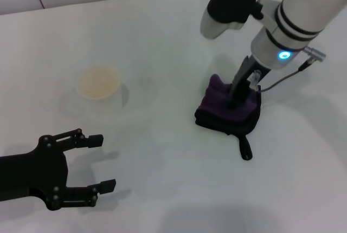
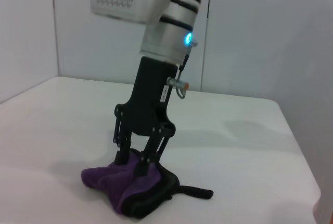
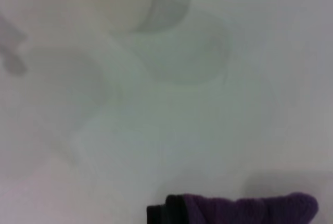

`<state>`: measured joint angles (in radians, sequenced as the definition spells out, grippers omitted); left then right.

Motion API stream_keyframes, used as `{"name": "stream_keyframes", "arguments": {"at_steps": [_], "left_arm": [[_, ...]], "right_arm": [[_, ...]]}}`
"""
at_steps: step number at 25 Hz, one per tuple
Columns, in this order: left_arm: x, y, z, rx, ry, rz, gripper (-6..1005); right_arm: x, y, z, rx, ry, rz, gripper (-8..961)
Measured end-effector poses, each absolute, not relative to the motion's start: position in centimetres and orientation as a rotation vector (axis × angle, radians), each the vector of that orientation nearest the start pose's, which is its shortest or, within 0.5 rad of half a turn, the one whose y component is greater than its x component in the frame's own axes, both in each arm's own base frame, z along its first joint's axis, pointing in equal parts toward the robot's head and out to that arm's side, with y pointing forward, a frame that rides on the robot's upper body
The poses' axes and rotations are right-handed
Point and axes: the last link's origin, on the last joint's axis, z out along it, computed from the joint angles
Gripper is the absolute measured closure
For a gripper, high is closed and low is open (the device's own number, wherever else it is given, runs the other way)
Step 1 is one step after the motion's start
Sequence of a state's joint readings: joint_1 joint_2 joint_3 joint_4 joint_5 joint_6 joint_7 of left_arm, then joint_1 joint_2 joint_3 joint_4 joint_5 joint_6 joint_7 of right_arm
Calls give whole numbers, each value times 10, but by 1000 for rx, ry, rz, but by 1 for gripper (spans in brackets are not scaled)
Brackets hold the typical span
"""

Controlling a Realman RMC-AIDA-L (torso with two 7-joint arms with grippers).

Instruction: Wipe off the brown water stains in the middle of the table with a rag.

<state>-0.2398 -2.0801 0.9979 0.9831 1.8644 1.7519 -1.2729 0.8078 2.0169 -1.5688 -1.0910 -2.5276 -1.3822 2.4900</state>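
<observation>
**Left gripper idle up front, right gripper letting go of the rag**

Nearest the head camera, the left gripper (image 1: pixel 103 162) hovers low over the white table (image 1: pixel 173 189), its 2 black fingers spread wide apart with nothing between them. Farther back and to the right, the dark purple rag (image 1: pixel 227 108) lies bunched on the table, its black loop tab pointing toward the robot. The right gripper (image 2: pixel 132 164) stands upright on the rag, its 2 fingers still close but opening to let go of the cloth. Left of the rag sits a translucent cup (image 1: pixel 98 82). No brown stain can be made out.
</observation>
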Motion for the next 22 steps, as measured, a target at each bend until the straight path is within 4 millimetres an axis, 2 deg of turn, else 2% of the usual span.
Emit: {"name": "stream_keyframes", "arguments": {"at_steps": [4,6,9,11,15,22], "left_arm": [[-270,254,13,-2920,-273,-639,138],[-272,254,16,-2904,-279,-647,138],[-273,254,20,-2887,-281,-661,138],[-273,254,21,-2883,-280,-667,138],[-273,254,21,-2882,-280,-665,138],[-276,255,26,-2852,-286,-676,138]], "right_arm": [[151,383,-24,-2721,580,-517,619],[152,378,-13,-2765,559,-400,570],[153,371,0,-2824,540,-270,448],[159,360,15,-2893,492,-139,367],[167,349,26,-2929,428,-28,255],[185,330,40,-2926,257,311,256]]}}
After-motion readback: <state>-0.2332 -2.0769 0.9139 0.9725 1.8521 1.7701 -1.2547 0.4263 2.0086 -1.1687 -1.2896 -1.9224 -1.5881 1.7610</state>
